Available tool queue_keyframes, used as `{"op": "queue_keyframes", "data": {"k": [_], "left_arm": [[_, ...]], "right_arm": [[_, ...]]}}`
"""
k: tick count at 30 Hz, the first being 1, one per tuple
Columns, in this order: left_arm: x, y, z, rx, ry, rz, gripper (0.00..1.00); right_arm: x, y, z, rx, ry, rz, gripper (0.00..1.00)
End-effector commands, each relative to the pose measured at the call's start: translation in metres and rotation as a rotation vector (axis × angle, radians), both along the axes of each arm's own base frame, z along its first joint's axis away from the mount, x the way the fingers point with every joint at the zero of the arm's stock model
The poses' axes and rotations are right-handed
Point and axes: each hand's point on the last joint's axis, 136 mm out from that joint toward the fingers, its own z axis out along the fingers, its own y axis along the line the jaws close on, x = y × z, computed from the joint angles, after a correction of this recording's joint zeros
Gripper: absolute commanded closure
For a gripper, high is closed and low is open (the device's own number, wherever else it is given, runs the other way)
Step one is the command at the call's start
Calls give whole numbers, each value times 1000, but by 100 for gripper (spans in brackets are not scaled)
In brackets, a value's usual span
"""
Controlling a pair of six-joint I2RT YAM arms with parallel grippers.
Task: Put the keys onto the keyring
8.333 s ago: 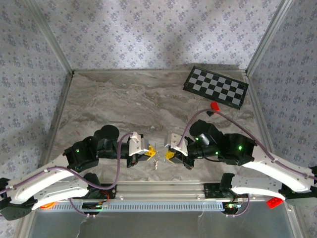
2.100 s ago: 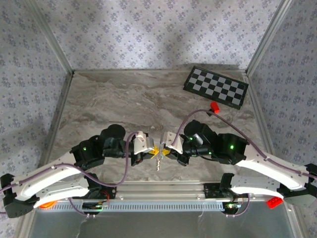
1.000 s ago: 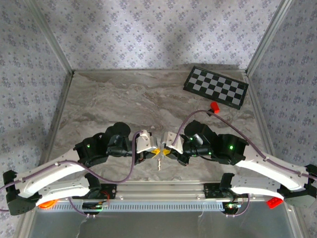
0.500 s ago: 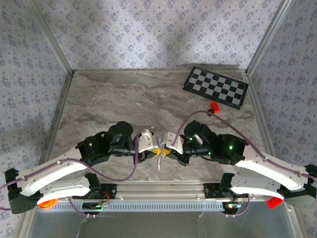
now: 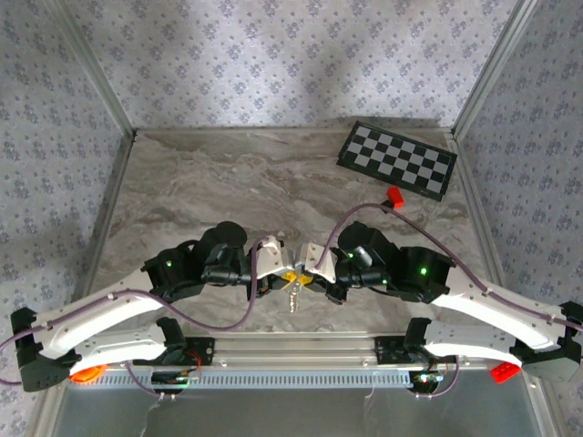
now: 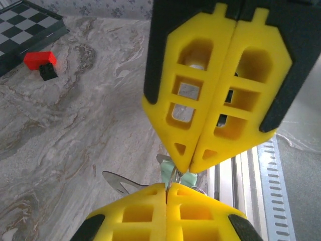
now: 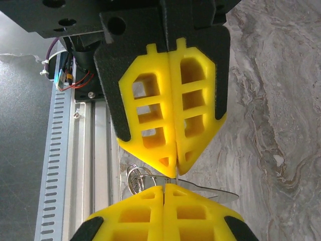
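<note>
Midway along the surface's (image 5: 228, 182) near edge, my left end effector (image 5: 287, 276) and right end effector (image 5: 304, 279) meet tip to tip, both clamped shut. Between them the key (image 6: 175, 173) lies blade toward the far edge, keyring (image 7: 135, 179) nearside; who grips which I can't tell.

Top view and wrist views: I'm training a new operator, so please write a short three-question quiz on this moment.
1. True or false: both arms' jaws stand wide open.
2. The red block lies nearest: A the checkerboard, B the left arm's base, C the front rail.
3. In the left wrist view, what colour is the head of the key?
Key: 1 false, both are shut; 2 A; 3 pale green.
</note>
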Motion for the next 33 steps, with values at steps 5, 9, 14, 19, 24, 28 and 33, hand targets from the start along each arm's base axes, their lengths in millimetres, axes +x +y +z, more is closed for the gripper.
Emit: {"op": "queue_keyframes", "data": {"k": [5,9,14,19,24,28,33], "left_arm": [[19,-8,43,-139,25,79,100],[23,-9,48,-159,57,100,100],[27,-9,52,-186,76,127,100],[30,-10,53,-206,80,145,100],[33,-8,52,-223,71,167,100],[36,-6,49,-232,57,187,100],[40,-2,52,-296,17,210,100]], "right_arm": [[-7,8,2,30,-24,59,100],[-5,7,0,27,-39,49,100],[-3,5,-1,32,-73,38,100],[-1,3,4,59,-105,25,100],[-2,3,7,73,-110,23,94],[-3,1,11,96,-114,20,82],[-5,-1,21,146,-110,9,70]]}}
